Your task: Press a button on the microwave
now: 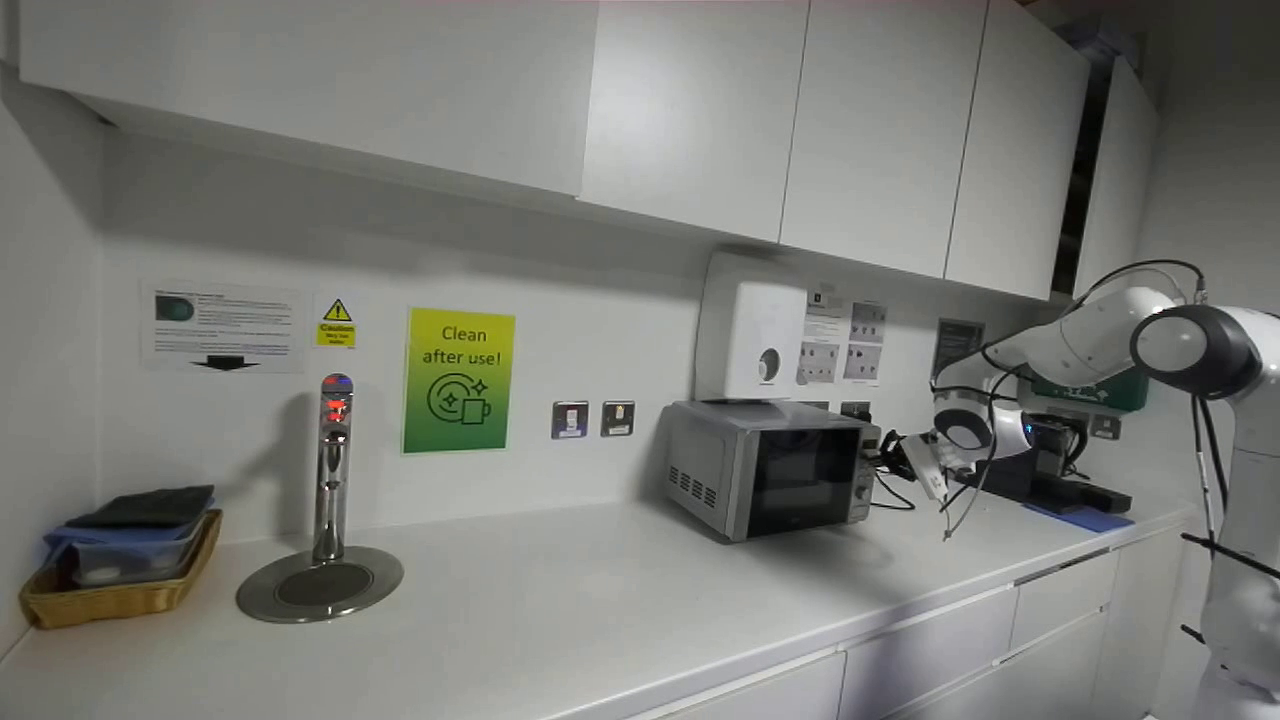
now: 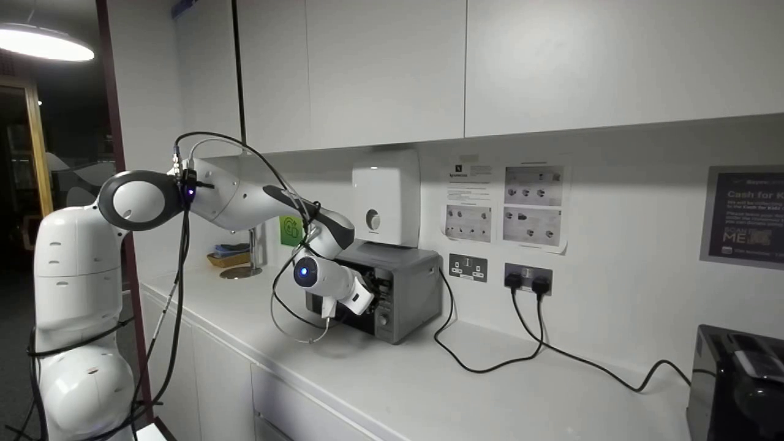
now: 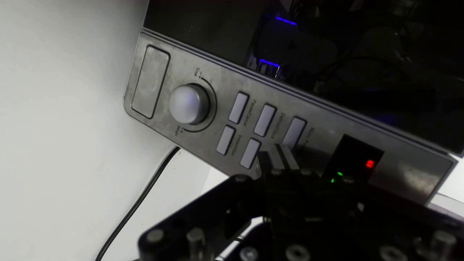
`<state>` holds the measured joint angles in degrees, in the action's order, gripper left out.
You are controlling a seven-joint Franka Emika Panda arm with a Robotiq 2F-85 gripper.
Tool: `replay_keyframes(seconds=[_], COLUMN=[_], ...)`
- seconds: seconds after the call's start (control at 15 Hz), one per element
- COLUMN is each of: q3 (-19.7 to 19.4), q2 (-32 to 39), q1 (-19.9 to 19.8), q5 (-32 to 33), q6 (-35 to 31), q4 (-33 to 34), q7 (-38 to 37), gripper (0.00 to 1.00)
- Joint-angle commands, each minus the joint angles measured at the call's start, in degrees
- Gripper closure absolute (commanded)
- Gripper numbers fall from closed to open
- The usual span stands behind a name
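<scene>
The silver-grey microwave (image 1: 705, 465) with its dark glass door stands on the counter against the wall; it also shows in an exterior view (image 2: 419, 294). In the wrist view its control panel (image 3: 214, 72) runs diagonally, with a round knob (image 3: 188, 104), several light buttons such as the Pause/Cancel button (image 3: 238, 107), and a dark display (image 3: 359, 156) with red and green lit marks. My gripper (image 3: 282, 156) is shut and empty, fingertips pointing at the panel between the Micro Power button (image 3: 294, 130) and a lower button (image 3: 250, 153). Whether the tips touch is unclear. The fingers hide part of the panel.
A white wall dispenser (image 1: 750, 325) hangs just above the microwave. A black cable (image 2: 450, 337) runs from the sockets behind it. A black appliance (image 2: 735, 380) stands farther along the counter. A chrome tap (image 1: 333, 480) and a basket (image 1: 120, 595) stand at the opposite end.
</scene>
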<state>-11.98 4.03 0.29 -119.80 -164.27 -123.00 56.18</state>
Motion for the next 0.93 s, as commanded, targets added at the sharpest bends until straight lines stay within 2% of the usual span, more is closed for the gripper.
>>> replay_keyframes(seconds=[0.0, 0.87], q3=[-0.4, -0.3], q2=[1.3, 3.0], q1=[-0.2, -0.3], q5=[-2.5, -3.4], q6=[-0.7, -2.0], q4=[2.6, 4.2], q7=[1.5, 1.9], gripper=[1.00, 1.00])
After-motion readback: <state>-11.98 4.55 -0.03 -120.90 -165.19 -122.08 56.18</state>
